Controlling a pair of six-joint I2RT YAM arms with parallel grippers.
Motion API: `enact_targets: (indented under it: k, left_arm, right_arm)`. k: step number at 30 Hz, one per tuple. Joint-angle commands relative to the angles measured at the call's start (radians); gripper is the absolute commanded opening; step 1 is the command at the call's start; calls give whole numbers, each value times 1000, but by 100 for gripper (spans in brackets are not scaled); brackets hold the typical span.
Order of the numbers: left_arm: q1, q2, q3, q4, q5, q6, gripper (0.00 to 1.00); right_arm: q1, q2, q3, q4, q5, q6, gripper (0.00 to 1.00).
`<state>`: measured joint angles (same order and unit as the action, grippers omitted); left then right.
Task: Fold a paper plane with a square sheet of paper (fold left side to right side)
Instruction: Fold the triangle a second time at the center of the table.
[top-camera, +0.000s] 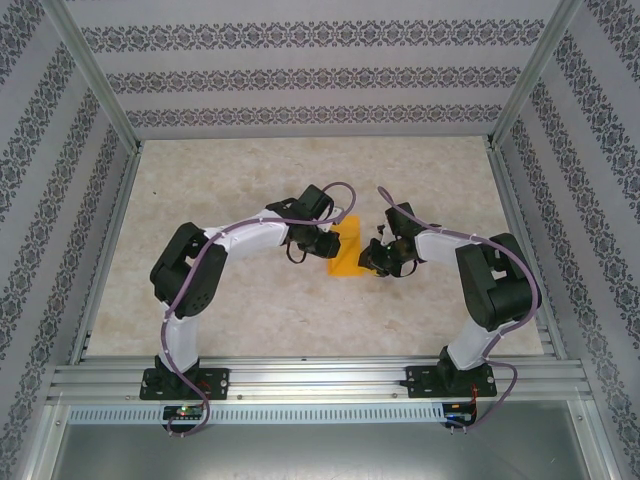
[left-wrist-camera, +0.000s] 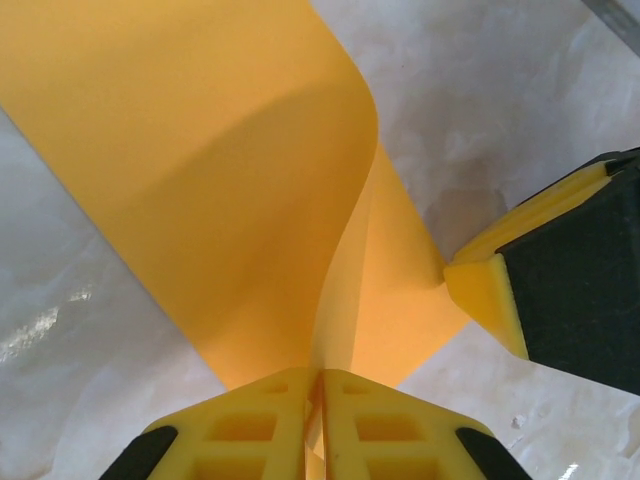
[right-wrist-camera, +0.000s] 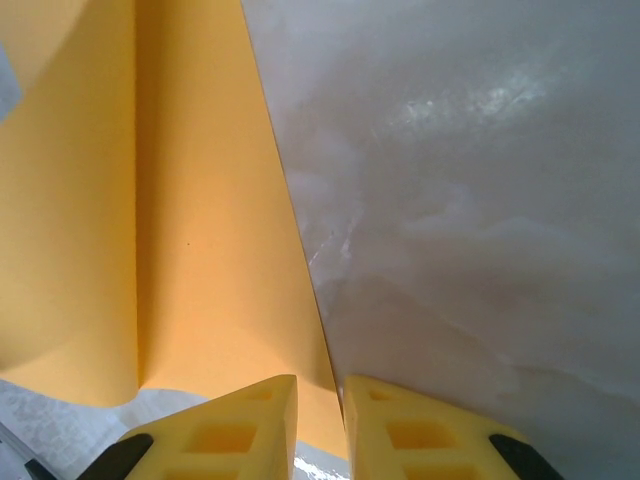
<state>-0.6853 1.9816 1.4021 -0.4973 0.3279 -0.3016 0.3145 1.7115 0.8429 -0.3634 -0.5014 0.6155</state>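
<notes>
The square sheet of paper (top-camera: 347, 250), plain bright orange, lies mid-table between both grippers. My left gripper (top-camera: 330, 243) is shut on one edge of it. In the left wrist view the sheet (left-wrist-camera: 230, 170) curls up and over from those pinched jaws (left-wrist-camera: 320, 378), and a yellow fingertip (left-wrist-camera: 490, 300) of the right gripper touches its far edge. My right gripper (top-camera: 377, 262) points down at the sheet's right side. In the right wrist view a narrow gap stays between its jaws (right-wrist-camera: 320, 385), and the sheet's (right-wrist-camera: 190, 220) straight edge runs into that gap. No paper plane shape shows.
The marbled table (top-camera: 250, 180) is walled by patterned panels on three sides. An aluminium rail (top-camera: 320, 378) carrying both arm bases runs along the near edge. Bare tabletop lies to the left, right and behind the sheet.
</notes>
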Motion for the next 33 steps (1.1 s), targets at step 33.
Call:
enact_targets:
  k: [33]
  left_arm:
    - [21, 77, 79, -72, -50, 59, 15]
  right_arm:
    - [72, 23, 32, -31, 74, -29, 19]
